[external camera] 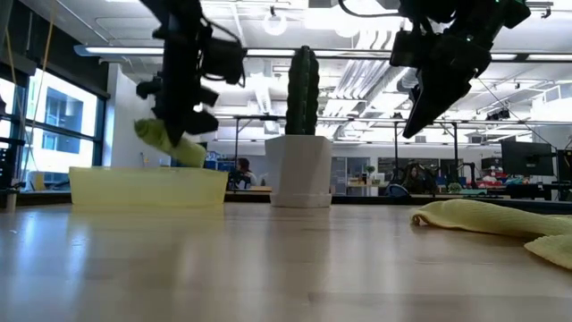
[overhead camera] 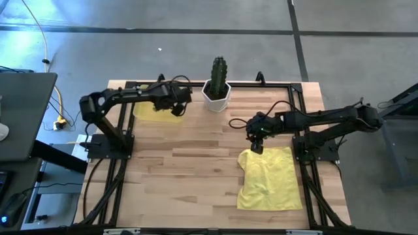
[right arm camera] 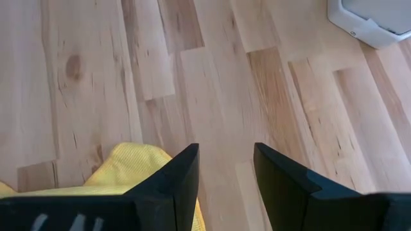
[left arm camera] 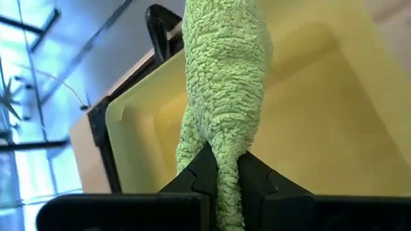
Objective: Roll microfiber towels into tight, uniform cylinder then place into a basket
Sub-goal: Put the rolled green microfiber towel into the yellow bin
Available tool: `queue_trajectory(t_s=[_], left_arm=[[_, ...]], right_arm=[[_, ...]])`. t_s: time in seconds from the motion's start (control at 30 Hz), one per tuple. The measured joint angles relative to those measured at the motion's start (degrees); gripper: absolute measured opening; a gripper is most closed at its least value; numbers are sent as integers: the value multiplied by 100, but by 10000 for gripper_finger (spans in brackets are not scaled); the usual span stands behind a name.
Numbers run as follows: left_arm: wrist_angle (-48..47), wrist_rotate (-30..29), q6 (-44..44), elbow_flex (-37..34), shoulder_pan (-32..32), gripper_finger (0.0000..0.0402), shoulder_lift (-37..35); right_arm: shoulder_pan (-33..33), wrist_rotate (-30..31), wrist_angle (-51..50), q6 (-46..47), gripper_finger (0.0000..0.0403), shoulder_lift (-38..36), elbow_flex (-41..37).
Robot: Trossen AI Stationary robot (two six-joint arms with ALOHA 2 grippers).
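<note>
The rolled green towel (left arm camera: 221,109) hangs over the yellow basket (left arm camera: 334,122), pinched tight in the left gripper (left arm camera: 225,176), while the yellow towel (overhead camera: 269,177) lies flat on the wooden table (overhead camera: 183,170) just under the right gripper (overhead camera: 257,145), whose fingers are apart and hold nothing.

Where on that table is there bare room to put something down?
The middle and whole near-left of the table are bare wood, bordered by the yellow towel on the right. The far edge is crowded: basket under the left tool, then the cactus pot.
</note>
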Motion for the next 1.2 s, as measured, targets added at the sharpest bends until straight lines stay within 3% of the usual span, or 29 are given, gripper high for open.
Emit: queue_trajectory(t_s=[0.37,0.57,0.77,1.07,1.2], left_arm=[[1846,157,-76,-925,696,19,-2],[1940,416,-89,-1211,688,19,-2],[2733,540,-90,-1488,666,19,-2],[3117,1328,97,-1512,654,19,-2],[3173,1410,7,-1514,632,19,-2]], right_arm=[[0,2,46,-3,141,0,0],[0,2,50,12,141,0,0],[0,5,127,-25,141,0,0],[0,5,214,14,141,-2,0],[0,5,314,14,141,-2,0]])
